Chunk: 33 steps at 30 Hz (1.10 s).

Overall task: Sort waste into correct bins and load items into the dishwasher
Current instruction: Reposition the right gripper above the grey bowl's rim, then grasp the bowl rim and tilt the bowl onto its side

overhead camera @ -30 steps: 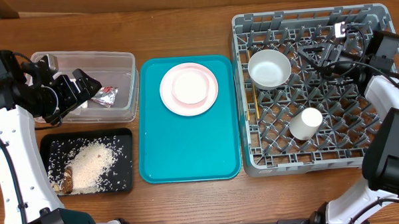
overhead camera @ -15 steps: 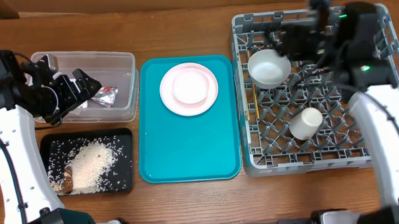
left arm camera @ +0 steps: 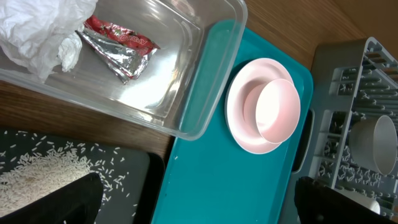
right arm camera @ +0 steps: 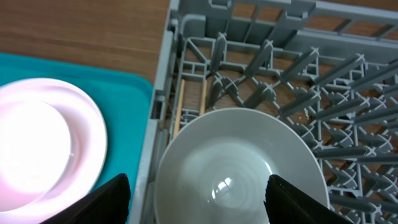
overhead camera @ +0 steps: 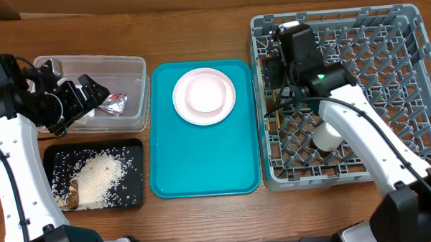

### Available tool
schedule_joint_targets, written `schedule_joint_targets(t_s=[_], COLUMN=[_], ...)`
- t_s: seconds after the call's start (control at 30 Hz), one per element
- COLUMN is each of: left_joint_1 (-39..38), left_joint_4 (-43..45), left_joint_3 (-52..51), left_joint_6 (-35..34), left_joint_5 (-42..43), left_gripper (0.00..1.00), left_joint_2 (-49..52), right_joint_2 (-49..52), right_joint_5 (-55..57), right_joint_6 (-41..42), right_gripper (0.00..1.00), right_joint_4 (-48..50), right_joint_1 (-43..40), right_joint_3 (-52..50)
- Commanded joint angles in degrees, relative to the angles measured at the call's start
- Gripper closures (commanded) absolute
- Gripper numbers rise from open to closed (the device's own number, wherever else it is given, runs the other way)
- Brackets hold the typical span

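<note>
The wooden bench (overhead camera: 198,28) bore a clear tub (overhead camera: 131,65), black tray (overhead camera: 94,144), teal tray (overhead camera: 202,157) and grey rack (overhead camera: 400,57); left claw (left arm camera: 199,200) and right claw (right arm camera: 196,199) both gaped, released.

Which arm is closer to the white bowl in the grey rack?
Right. The right gripper hovers directly over the white bowl; the left gripper is across the table, above the clear tub.

Robot lab bench, wooden table (overhead camera: 198,28), white robot arms (overhead camera: 367,137), grey dish rack (overhead camera: 404,78), teal tray (overhead camera: 203,164)

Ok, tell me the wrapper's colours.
Red and silver; the wrapper shows best in the left wrist view.
</note>
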Motion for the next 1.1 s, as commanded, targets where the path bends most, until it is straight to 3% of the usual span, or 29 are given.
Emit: schedule_joint_targets(t_s=[0.0,0.33,0.63,0.73,0.8,1.0,1.07], left_joint_1=[-0.13,-0.13,-0.13,-0.13,-0.13,-0.13,-0.13], left_joint_4=[0.11,0.09,0.09,0.09,0.09,0.09,0.09], left_joint_3=[1.01,1.01,1.01,1.01,1.01,1.01,1.01], left_joint_6=[-0.79,-0.79,-0.79,-0.79,-0.79,-0.79,-0.79], left_joint_5=[0.04,0.04,0.04,0.04,0.04,0.04,0.04], left_gripper=[0.0,0.0,0.0,0.0,0.0,0.0,0.0], left_joint_2=[-0.5,-0.5,-0.5,-0.5,-0.5,-0.5,-0.5], right_joint_2=[1.66,2.43,3.65,3.63,3.54,2.34,0.7], right_joint_5=[1.81,-11.8,-8.44,-6.75,-6.75,-9.38,-17.31], right_joint_6=[-0.44,-0.42,-0.48,-0.74,-0.87,-0.83,-0.76], right_gripper=[0.28,0.49,0.55,0.86,0.96,0.96,0.96], right_joint_4=[0.13,-2.58,-2.34,-1.73,-0.83,-0.81,-0.94], right_joint_1=[-0.11,-0.11,-0.11,-0.11,-0.11,-0.11,-0.63], right_joint_3=[-0.04,-1.2,-4.2,-4.13,-3.85,1.16,4.37])
